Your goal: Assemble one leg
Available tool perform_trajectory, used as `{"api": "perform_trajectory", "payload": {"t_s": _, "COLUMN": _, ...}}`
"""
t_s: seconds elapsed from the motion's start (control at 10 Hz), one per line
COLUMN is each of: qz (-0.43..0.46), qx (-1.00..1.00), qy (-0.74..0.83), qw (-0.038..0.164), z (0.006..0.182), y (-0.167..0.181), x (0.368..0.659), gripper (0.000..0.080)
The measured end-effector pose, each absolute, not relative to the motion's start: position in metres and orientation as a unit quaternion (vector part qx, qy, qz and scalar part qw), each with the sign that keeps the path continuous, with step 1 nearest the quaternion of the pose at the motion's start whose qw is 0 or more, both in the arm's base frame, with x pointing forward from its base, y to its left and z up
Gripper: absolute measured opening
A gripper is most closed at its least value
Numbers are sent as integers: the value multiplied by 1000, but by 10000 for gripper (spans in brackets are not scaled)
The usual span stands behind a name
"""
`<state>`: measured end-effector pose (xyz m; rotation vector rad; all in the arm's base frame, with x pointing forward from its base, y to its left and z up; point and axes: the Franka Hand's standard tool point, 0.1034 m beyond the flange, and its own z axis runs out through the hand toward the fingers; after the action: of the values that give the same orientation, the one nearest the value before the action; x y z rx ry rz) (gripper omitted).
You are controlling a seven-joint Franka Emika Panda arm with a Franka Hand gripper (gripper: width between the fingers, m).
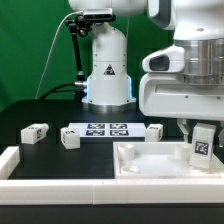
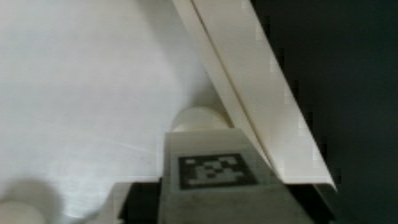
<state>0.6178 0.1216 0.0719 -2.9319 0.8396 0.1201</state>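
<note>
My gripper (image 1: 203,130) is shut on a leg (image 1: 203,145), a small white oblong block with a marker tag, and holds it upright over the right side of the large white square piece (image 1: 150,165). In the wrist view the held leg (image 2: 214,168) fills the lower middle, tag facing the camera, over the piece's white surface (image 2: 89,90) and next to its raised edge (image 2: 249,90). Three more legs lie on the black table: one at the exterior view's left (image 1: 35,131), one beside it (image 1: 70,138), one behind the square piece (image 1: 152,132).
The marker board (image 1: 105,130) lies flat between the loose legs. A white wall (image 1: 60,185) runs along the front and left of the table. The arm's base (image 1: 108,70) stands at the back. Black table (image 2: 338,80) shows beyond the piece's edge.
</note>
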Motion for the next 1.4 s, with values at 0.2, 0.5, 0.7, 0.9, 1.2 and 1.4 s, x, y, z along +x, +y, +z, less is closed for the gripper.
{"api": "perform_trajectory", "payload": {"t_s": 0.2, "qz": 32, "qx": -913, "qy": 403, "qw": 64, "z": 71, "y": 120, "x": 620, "gripper": 294}}
{"api": "perform_trajectory", "payload": {"t_s": 0.5, "qz": 42, "qx": -825, "qy": 556, "qw": 90, "z": 71, "y": 119, "x": 622, "gripper": 294}}
{"api": "perform_trajectory", "payload": {"t_s": 0.7, "qz": 55, "qx": -772, "qy": 627, "qw": 93, "z": 71, "y": 121, "x": 622, "gripper": 294}}
{"api": "perform_trajectory", "payload": {"t_s": 0.9, "qz": 53, "qx": -783, "qy": 613, "qw": 94, "z": 71, "y": 122, "x": 622, "gripper": 365}}
{"api": "perform_trajectory", "payload": {"t_s": 1.2, "qz": 54, "qx": -836, "qy": 539, "qw": 92, "z": 72, "y": 125, "x": 620, "gripper": 623}}
{"api": "perform_trajectory", "payload": {"t_s": 1.4, "qz": 43, "qx": -901, "qy": 421, "qw": 99, "z": 73, "y": 124, "x": 621, "gripper": 645}}
